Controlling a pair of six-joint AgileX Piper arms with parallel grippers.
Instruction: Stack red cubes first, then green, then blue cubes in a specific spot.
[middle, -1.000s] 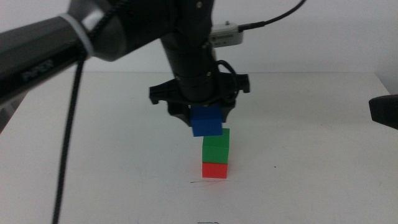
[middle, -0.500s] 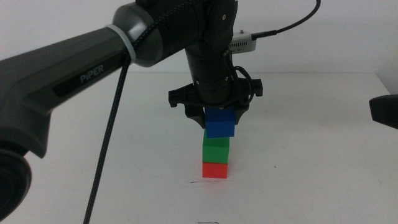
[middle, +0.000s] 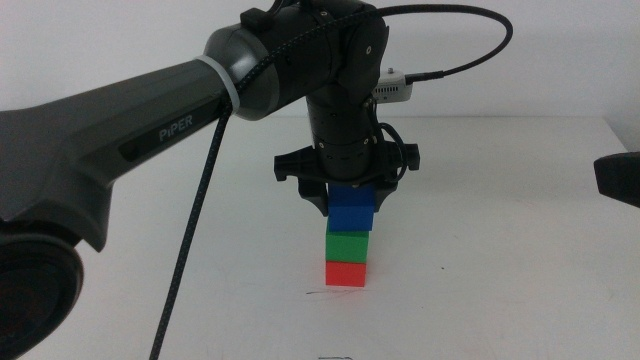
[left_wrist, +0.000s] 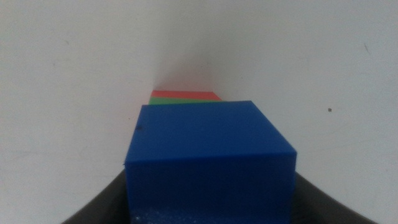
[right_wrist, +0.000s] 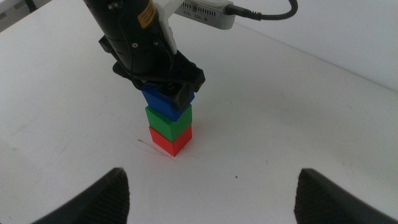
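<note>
A: Left gripper (middle: 346, 196) is over the stack, clamped on the blue cube (middle: 352, 211). Where's the stack sitting?

B: Middle of the table (middle: 500, 260), well away from every edge. Red cube (middle: 346, 272) at the bottom, green cube (middle: 348, 245) on it, blue right on top of the green.

A: Touching?

B: From the middle view, blue meets green with no gap showing. Wrist view has blue in the lower middle of the frame, slivers of green and red past it.

A: And the pencil line (middle: 318, 293)?

B: Just beside the red cube's near corner, on bare table.

A: The other arm?

B: Right gripper (right_wrist: 211, 186) waits off toward the right edge, 2 jaws spread wide, holding nothing.
</note>
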